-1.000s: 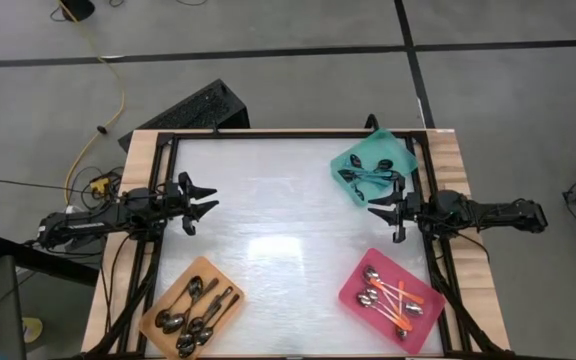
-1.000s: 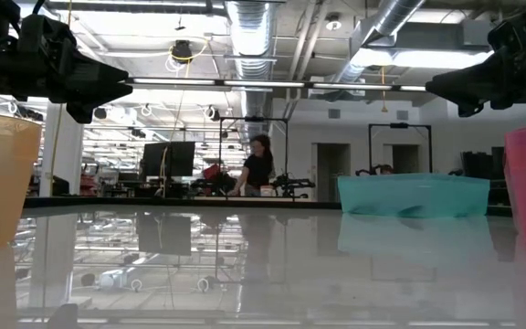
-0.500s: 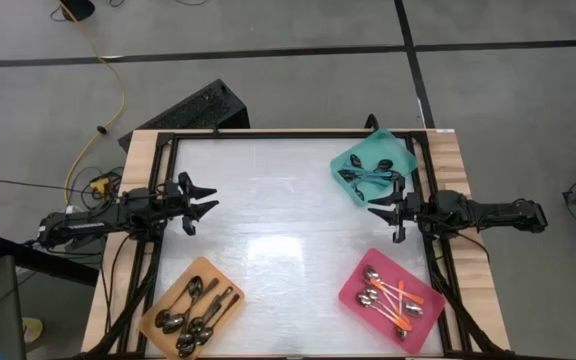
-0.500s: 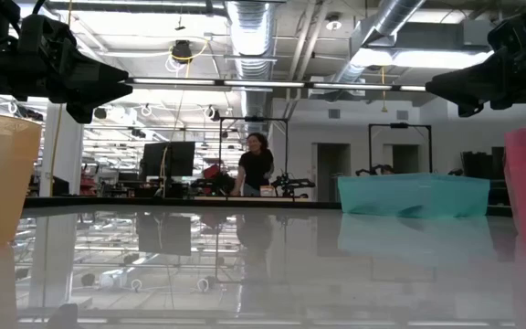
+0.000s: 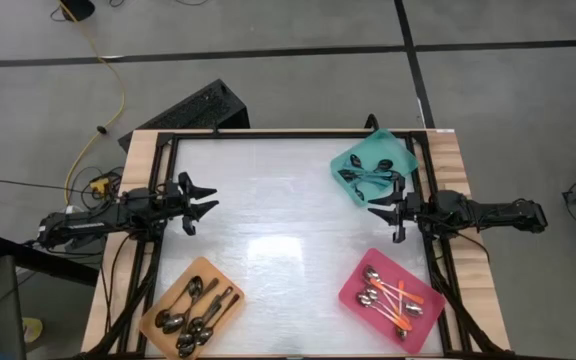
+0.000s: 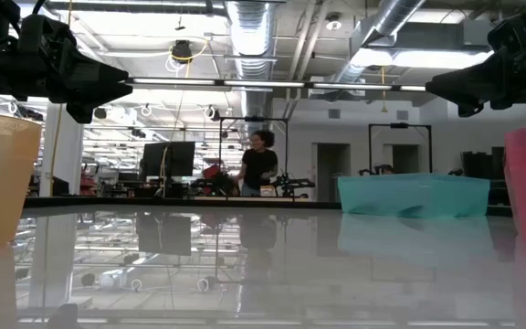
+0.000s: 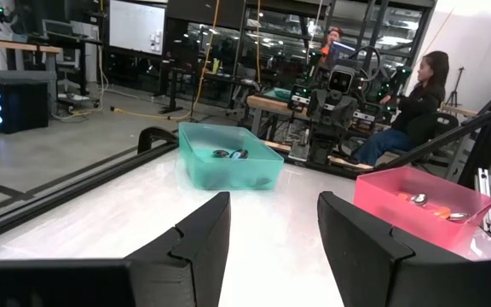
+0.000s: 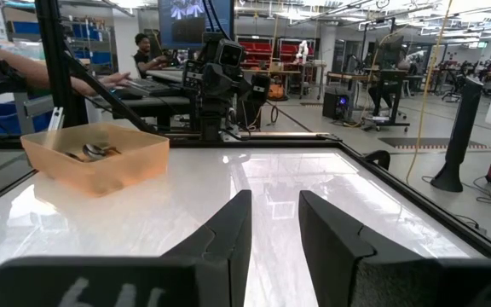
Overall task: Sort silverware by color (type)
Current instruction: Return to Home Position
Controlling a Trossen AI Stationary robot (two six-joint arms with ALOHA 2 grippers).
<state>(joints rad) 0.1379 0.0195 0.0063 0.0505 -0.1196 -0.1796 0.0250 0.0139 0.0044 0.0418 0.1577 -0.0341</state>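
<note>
Left claw (image 5: 204, 204), right claw (image 5: 382, 212) open — spoons (image 5: 372, 296) in trays (image 5: 358, 275).

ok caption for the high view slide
Left gripper and right gripper open at table sides; spoons sorted into orange tray, pink tray, teal tray

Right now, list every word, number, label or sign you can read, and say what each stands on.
Nothing reads with certainty.
On a dark finger of the right end effector, white handwritten marks: perhaps "64", cut off at the picture's edge.
In the room beyond the table, a bright screen: dark lines, too small to read.
Also in the room, an overhead monitor: too small to read.
</note>
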